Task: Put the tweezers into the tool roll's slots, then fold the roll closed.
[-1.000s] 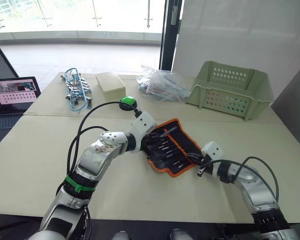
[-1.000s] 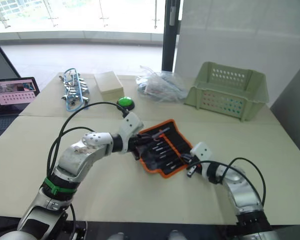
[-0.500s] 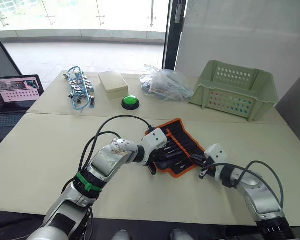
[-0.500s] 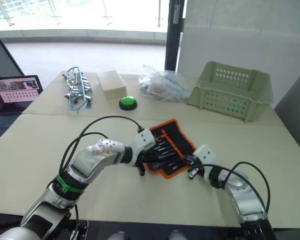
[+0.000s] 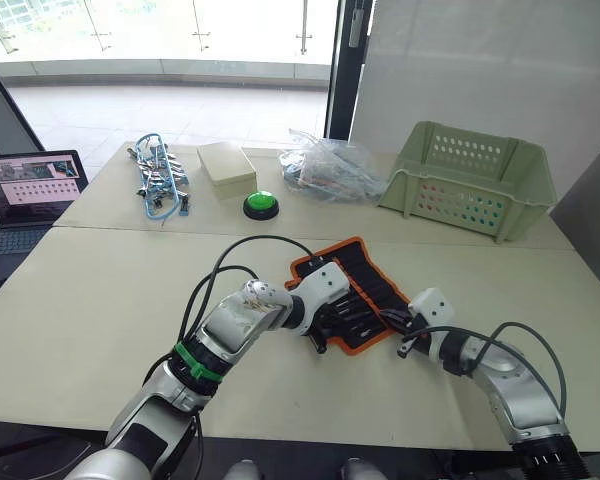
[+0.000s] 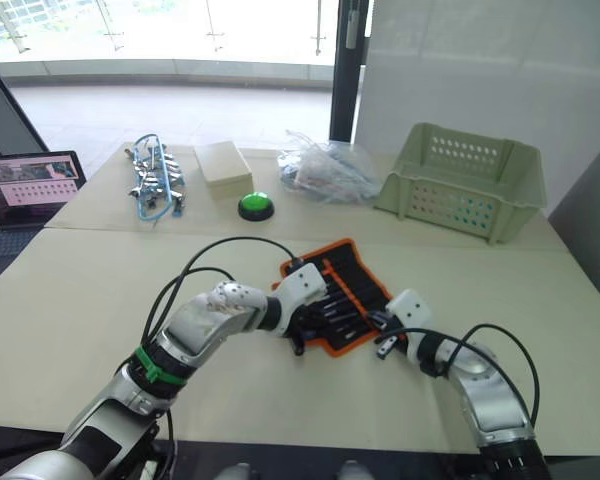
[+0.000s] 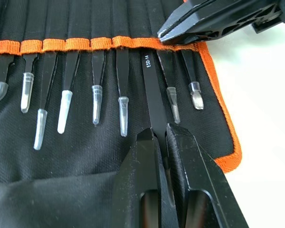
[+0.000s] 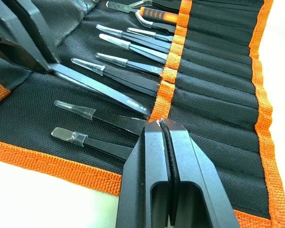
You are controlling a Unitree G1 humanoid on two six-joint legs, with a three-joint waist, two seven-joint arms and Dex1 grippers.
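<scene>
My left tool (image 7: pixel 160 135) pinches a tweezer (image 7: pixel 152 95), feeding it into a slot; my right tool (image 8: pixel 162 130), pressed together, pins the roll's (image 5: pixel 365 283) orange band on the surface (image 5: pixel 100 300).

Black fabric tool roll (image 7: pixel 85 142) with orange edging and an orange band across its pocket slots. Black tweezers (image 7: pixel 154 102) with white lettering; neighbouring tips wear clear caps. Pale green perforated basket (image 5: pixel 470 180), bright green round button (image 5: pixel 261 204), cream-coloured table (image 5: pixel 80 300).
</scene>
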